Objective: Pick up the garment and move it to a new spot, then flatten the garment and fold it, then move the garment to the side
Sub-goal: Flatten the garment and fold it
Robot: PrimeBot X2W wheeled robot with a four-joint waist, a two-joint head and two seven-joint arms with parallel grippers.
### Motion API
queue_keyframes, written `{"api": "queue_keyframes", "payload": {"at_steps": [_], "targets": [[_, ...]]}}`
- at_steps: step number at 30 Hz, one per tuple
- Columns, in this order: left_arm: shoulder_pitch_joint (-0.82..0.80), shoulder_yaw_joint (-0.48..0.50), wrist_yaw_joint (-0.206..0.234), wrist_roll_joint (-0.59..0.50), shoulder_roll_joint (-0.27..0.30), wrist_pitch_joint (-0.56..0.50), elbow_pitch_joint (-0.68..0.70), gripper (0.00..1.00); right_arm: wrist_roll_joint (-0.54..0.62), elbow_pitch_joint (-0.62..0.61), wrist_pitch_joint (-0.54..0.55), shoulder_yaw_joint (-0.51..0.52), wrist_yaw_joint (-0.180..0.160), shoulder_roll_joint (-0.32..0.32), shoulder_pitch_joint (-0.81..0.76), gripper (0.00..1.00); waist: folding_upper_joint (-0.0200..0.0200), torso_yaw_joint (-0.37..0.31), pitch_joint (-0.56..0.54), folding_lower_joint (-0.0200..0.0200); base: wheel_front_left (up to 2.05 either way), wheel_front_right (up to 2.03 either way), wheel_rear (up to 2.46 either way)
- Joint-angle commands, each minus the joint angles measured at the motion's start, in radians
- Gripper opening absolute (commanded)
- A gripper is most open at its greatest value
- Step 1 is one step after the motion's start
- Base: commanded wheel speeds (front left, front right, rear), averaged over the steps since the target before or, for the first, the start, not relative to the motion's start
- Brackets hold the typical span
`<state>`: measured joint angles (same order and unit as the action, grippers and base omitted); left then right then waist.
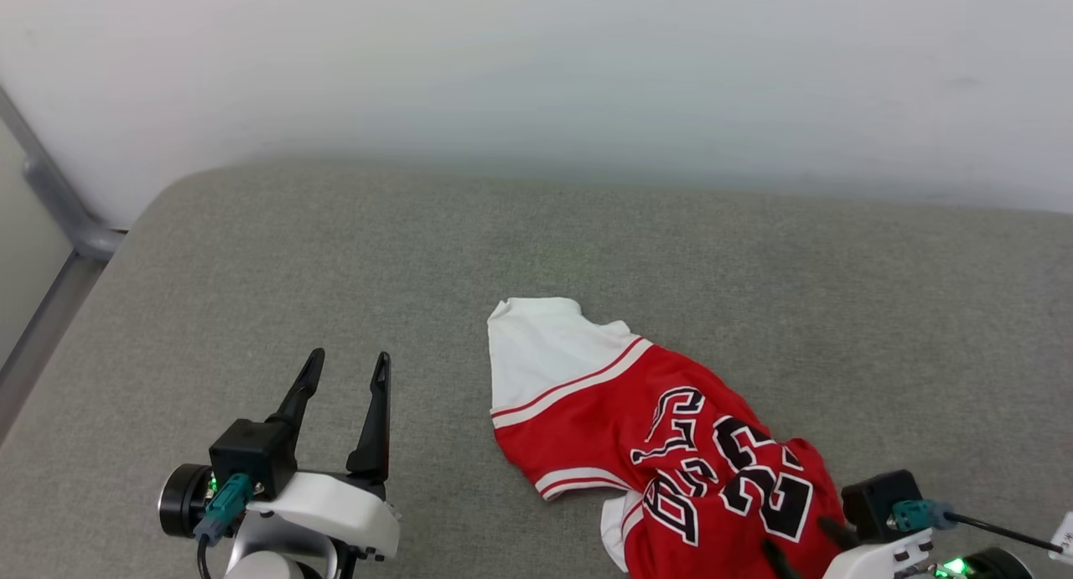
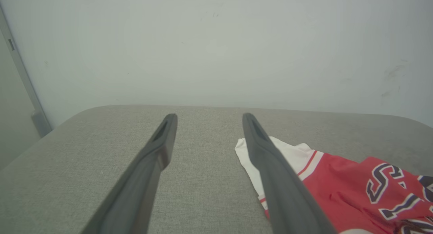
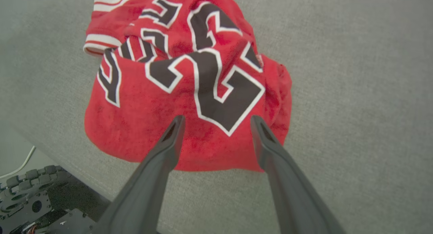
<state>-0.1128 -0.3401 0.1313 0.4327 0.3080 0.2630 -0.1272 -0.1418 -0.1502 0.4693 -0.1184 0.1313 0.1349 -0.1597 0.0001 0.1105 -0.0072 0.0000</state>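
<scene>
Starting point by the look of it: nothing of the task reads as done. Shirt (image 1: 671,428) lies crumpled on the cushion (image 1: 335,252), right of the cushion's middle and close to its front edge, lettered side up. One white sleeve sticks out toward the cushion's centre; the red body is bunched, with the number creased over itself. Not flat, not folded.

My left gripper (image 1: 349,357) hovers over the cushion's front left part, fingers spread wide, nothing between them, well apart from the shirt. My right gripper (image 3: 217,120) sits over the cushion's front right, fingers also wide apart and empty, tips aimed at the shirt's near hem just below the big number. Whether the tips touch the cloth I cannot tell; no fabric is pinched.

My judgement: I'm on the first step, lining up the right-hand pick.

Left to do:
- grab and lift the shirt
- set it on a new spot of the cushion
- spread it flat
- fold it
- move it to the cushion's side

Plenty of bare cushion toward its back and left for that.
</scene>
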Motion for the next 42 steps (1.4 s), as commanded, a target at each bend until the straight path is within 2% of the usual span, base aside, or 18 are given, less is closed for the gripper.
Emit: {"api": "queue_keyframes", "payload": {"at_steps": [1, 4, 7, 12, 21, 22, 23, 24, 25, 35, 42], "targets": [[-0.013, 0.001, -0.006, -0.006, -0.005, 0.002, 0.007, 1.00, -0.028, -0.007, 0.076, -0.013, -0.001, 0.027, -0.015, 1.00, -0.0001, 0.013, 0.014, 0.0000, 0.00, 0.00, 0.00], [-0.025, 0.006, -0.012, -0.012, -0.016, 0.002, 0.015, 1.00, -0.080, -0.016, 0.222, -0.024, -0.001, 0.057, -0.026, 1.00, -0.0001, 0.032, 0.042, 0.0000, 0.00, 0.00, 0.00], [-0.037, 0.011, -0.018, -0.022, -0.024, 0.002, 0.022, 1.00, -0.101, -0.019, 0.299, -0.023, -0.001, 0.069, -0.008, 1.00, -0.0001, 0.048, 0.075, 0.0000, 0.00, 0.00, 0.00], [-0.055, 0.028, -0.035, -0.037, -0.039, 0.003, 0.037, 1.00, -0.112, 0.020, 0.326, -0.032, -0.001, 0.071, 0.034, 1.00, -0.0001, 0.067, 0.129, 0.0000, 0.00, 0.00, 0.00], [-0.071, 0.057, -0.066, -0.065, -0.071, 0.003, 0.036, 1.00, -0.157, 0.234, 0.363, -0.045, -0.001, 0.053, 0.068, 1.00, -0.0001, 0.073, 0.162, 0.0000, 0.00, 0.00, 0.00], [-0.071, 0.060, -0.069, -0.068, -0.075, 0.003, 0.034, 1.00, -0.165, 0.255, 0.371, -0.046, -0.001, 0.051, 0.068, 0.80, -0.0001, 0.072, 0.162, 0.0000, 0.00, 0.00, 0.00], [-0.072, 0.062, -0.071, -0.070, -0.078, 0.003, 0.031, 1.00, -0.177, 0.269, 0.372, -0.050, -0.001, 0.045, 0.069, 0.39, -0.0001, 0.071, 0.162, 0.0000, 0.00, 0.00, 0.00], [-0.071, 0.064, -0.076, -0.073, -0.081, 0.003, 0.028, 1.00, -0.190, 0.277, 0.366, -0.051, -0.001, 0.034, 0.071, 0.05, -0.0001, 0.070, 0.159, 0.0000, 0.00, 0.00, 0.00], [-0.069, 0.066, -0.078, -0.076, -0.083, 0.003, 0.025, 1.00, -0.199, 0.281, 0.367, -0.055, -0.001, 0.027, 0.073, 0.00, -0.0001, 0.069, 0.156, 0.0000, 0.00, 0.00, 0.00], [-0.055, 0.079, -0.098, -0.097, -0.105, 0.003, 0.002, 1.00, -0.143, 0.093, 0.181, -0.005, -0.001, 0.060, 0.199, 0.00, -0.0001, 0.058, 0.124, 0.0000, 0.00, 0.00, 0.00], [-0.078, 0.092, -0.113, -0.105, -0.122, 0.003, 0.007, 1.00, -0.040, 0.086, 0.101, 0.071, -0.001, 0.061, 0.386, 0.00, -0.0001, 0.074, 0.146, 0.0000, 0.00, 0.00, 0.00]]}}
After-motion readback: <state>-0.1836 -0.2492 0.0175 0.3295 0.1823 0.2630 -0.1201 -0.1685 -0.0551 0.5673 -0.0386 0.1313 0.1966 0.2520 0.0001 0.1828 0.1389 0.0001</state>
